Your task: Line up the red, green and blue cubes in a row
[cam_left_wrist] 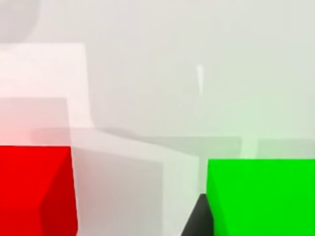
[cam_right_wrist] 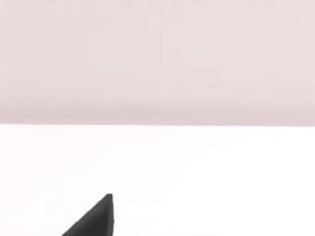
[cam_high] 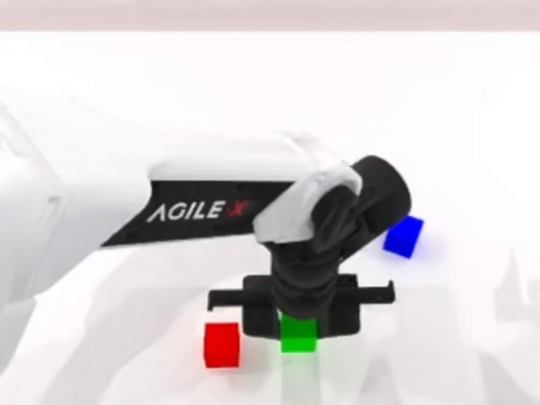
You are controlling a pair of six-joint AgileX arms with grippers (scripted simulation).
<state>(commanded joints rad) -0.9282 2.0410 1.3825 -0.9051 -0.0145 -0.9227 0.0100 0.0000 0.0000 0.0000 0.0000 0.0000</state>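
table: white table (cam_high: 472, 354), plain all over
left gripper (cam_high: 298, 331): i see my fingers shut tight on the green cube (cam_high: 298, 334)
red cube (cam_high: 222, 344): just beside my fingers
blue cube (cam_high: 403, 236): farther off

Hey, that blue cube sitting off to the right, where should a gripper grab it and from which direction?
Probably from straight above, fingers closing on two opposite vertical side faces of the blue cube. It rests flat on the table with open space all around, though turned slightly askew, so the gripper likely needs rotating to match its faces. The left gripper is over the green cube.
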